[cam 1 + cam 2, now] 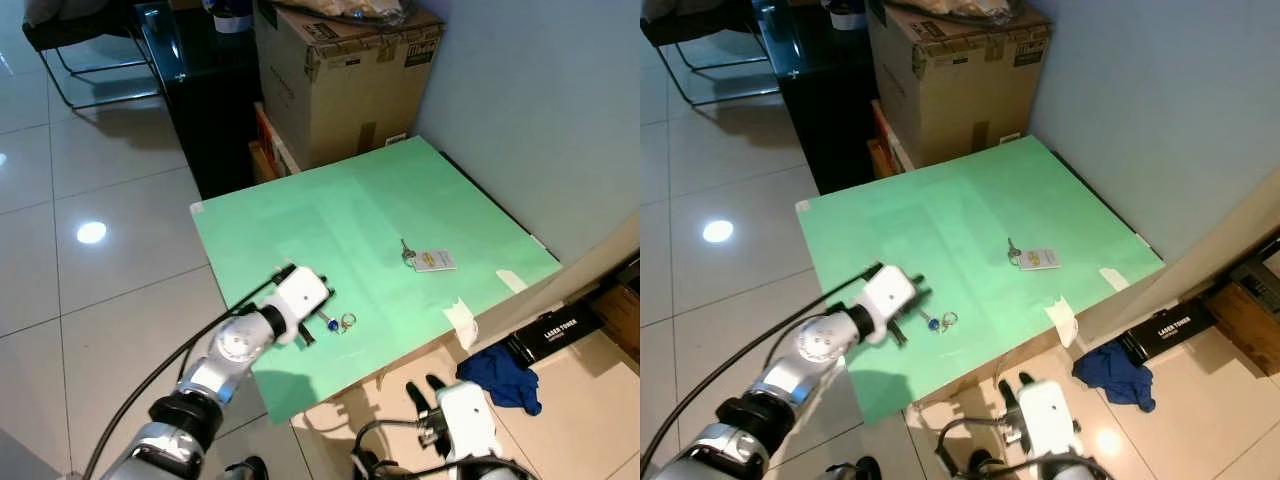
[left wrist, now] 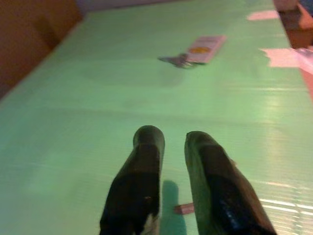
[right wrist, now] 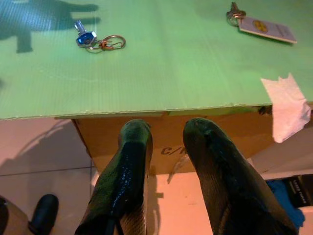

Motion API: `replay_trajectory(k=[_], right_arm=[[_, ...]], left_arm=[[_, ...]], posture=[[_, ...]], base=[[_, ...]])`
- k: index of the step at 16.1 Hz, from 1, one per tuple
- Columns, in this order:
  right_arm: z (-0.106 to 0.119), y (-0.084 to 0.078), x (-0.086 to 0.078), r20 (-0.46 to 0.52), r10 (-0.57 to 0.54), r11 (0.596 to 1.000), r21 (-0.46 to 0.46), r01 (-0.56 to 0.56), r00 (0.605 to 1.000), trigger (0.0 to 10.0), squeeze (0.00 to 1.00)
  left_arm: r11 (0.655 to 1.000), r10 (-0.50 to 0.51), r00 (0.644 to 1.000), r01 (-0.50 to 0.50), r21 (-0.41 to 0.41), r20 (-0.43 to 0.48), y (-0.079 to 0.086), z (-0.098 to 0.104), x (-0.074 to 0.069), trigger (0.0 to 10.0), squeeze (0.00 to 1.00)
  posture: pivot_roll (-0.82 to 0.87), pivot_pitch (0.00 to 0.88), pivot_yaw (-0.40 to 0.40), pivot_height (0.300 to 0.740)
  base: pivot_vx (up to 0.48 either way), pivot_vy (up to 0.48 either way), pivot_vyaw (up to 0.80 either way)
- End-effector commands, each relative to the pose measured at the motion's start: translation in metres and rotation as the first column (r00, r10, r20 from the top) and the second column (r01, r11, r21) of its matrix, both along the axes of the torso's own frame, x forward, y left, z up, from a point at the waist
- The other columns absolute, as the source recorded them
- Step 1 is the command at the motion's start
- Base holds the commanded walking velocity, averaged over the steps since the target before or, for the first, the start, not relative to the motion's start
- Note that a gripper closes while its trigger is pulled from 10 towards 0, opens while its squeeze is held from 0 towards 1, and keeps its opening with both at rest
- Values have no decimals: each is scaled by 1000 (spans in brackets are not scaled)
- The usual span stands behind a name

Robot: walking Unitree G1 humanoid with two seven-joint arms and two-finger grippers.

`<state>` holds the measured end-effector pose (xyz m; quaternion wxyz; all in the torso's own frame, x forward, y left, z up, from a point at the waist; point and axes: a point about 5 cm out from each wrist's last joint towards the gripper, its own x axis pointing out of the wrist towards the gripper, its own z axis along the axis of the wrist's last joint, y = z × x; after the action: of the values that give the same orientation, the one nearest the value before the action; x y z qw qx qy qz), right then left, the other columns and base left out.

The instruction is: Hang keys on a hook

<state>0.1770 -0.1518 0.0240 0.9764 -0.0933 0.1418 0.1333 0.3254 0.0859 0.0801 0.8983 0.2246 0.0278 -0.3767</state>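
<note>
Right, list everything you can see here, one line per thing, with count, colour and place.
green board: one, lies flat as a low tabletop by the wall
blue-headed key on rings: one, near the board's front edge, beside the left gripper
key with white tag: one, silver, toward the board's right side
white tape pieces: two, on the board's right front edge
cardboard box: one, brown, behind the board
black cabinet: one, left of the box
blue cloth: one, on the floor, right of the board
black box: one, white lettering, on the floor by the cloth
left gripper: one, black fingers, low over the board
right gripper: one, black fingers slightly apart, before the board's front edge
</note>
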Motion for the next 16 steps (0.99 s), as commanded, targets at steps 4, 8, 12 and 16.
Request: replay_trajectory(k=[4,8,12,16], right_arm=[[1,4,-8,9,-17,1000,19,16,1000,10000,0],[-1,2,-12,-1,-23,1000,16,23,1000,10000,0],[0,2,-10,1,-18,1000,13,18,1000,10000,0],[0,6,-11,1,-8,1000,19,8,1000,10000,0]], left_arm=[[998,-64,985,61,-25,-160,-5,-25,-21,10000,1000],[999,-34,959,26,-31,-281,0,-47,-33,10000,1000],[994,-5,952,-29,-105,-306,-15,-48,-33,10000,1000],[967,79,934,-156,-200,-348,-32,-44,-25,10000,8]], posture=[[-164,227,20,740],[-160,221,18,740],[-161,222,10,740],[-160,229,8,740]], base=[[0,0,0],[0,0,0],[0,0,0],[0,0,0]])
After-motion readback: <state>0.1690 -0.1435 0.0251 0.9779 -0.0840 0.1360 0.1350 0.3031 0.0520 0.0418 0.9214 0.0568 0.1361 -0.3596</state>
